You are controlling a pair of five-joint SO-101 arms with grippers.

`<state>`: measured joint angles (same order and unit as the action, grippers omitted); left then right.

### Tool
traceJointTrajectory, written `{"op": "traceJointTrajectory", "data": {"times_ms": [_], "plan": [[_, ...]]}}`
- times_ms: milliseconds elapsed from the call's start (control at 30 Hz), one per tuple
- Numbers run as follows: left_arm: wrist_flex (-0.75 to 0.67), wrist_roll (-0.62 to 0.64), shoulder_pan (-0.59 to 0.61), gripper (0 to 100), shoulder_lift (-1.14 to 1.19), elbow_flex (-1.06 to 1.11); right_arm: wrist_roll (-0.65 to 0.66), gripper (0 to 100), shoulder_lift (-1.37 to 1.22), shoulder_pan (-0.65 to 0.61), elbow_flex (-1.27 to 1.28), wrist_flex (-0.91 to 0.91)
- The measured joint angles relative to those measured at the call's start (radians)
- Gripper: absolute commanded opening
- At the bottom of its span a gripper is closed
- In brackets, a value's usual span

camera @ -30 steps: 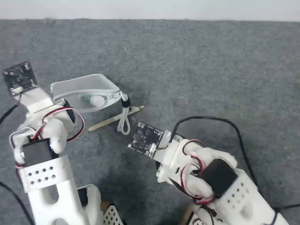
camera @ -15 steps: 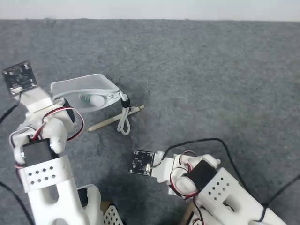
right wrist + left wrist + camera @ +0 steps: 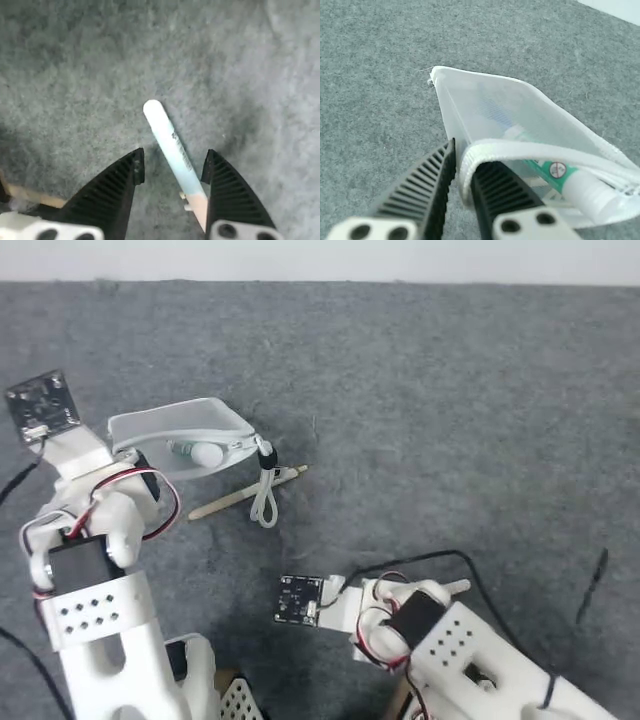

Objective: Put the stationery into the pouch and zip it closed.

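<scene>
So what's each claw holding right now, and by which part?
The left claw grips the pouch by the rim of its open mouth. The right claw holds nothing: it is open, straddling a pen lying on the carpet.

My left arm [image 3: 92, 592] is folded up tall, with the left camera board [image 3: 42, 406] tilted out on its wrist. The left gripper [image 3: 462, 159] has both black ribbed fingers [image 3: 427, 186] pinched almost together. They clamp the white rim of the pouch [image 3: 487, 102] right at the tips. My right arm [image 3: 455, 652] sits low and tucked in, red and black wires looped over its wrist joint [image 3: 385, 615], and the right camera board [image 3: 300, 600] lies flat just ahead. The right gripper [image 3: 173, 154] faces straight down, jaws about half open, both ribbed pads [image 3: 114, 191] turned inward.
</scene>
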<state>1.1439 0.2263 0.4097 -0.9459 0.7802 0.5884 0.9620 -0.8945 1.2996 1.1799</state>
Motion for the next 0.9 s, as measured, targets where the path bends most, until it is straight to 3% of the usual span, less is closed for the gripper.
{"op": "traceJointTrajectory", "data": {"times_ms": [367, 600, 900], "plan": [[0.0, 0.0, 0.0, 1, 0.0, 0.0, -0.052, 17.7, -0.391, -0.002, -0.084, -0.163], [0.0, 0.0, 0.0, 1, 0.0, 0.0, -0.051, 0.2, -0.54, 0.092, -0.201, -0.164], [0.0, 0.0, 0.0, 1, 0.0, 0.0, -0.051, 0.6, -0.583, 0.104, -0.233, -0.17]]}}
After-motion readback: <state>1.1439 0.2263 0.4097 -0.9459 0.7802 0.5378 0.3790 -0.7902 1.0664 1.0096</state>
